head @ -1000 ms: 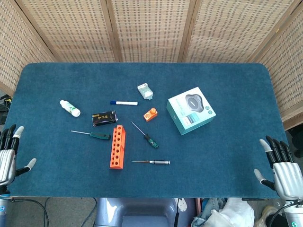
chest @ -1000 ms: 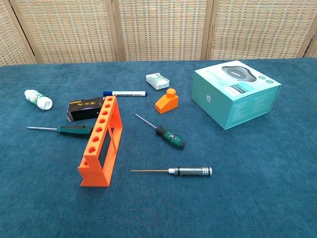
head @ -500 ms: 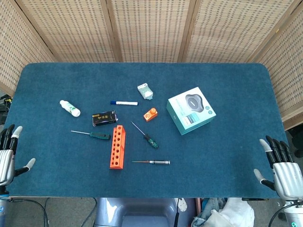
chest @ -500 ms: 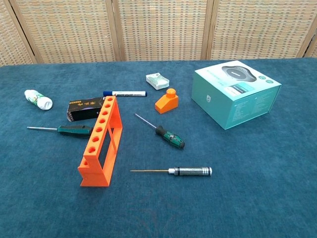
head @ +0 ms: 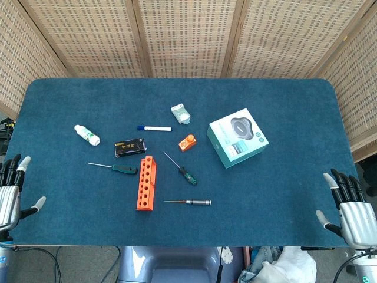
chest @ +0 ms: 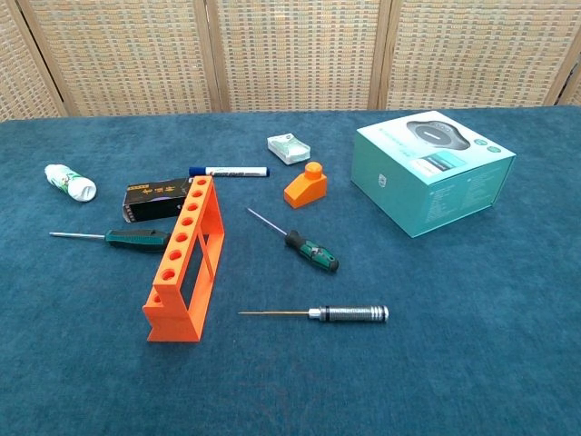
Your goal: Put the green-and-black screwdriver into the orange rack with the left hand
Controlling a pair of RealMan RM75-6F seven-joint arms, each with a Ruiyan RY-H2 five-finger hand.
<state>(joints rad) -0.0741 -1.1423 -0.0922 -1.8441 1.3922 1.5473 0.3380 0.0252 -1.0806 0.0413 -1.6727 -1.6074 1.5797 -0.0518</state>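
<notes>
The green-and-black screwdriver (head: pixel 187 174) (chest: pixel 312 252) lies flat on the blue table just right of the orange rack (head: pixel 145 183) (chest: pixel 184 261), with its thin shaft pointing toward the far left. The rack stands upright, and its row of holes is empty. My left hand (head: pixel 10 192) hovers at the table's near left corner, fingers spread and holding nothing, far from the screwdriver. At the near right corner my right hand (head: pixel 349 211) is likewise spread and empty. Neither hand shows in the chest view.
A dark-green-handled screwdriver (head: pixel 115 168) lies left of the rack and a silver-handled one (head: pixel 192 202) lies right of it. Behind are a black box (head: pixel 129 147), blue marker (head: pixel 154 128), white bottle (head: pixel 86 135), orange block (head: pixel 187 142), small white pack (head: pixel 180 114) and teal box (head: pixel 238 137).
</notes>
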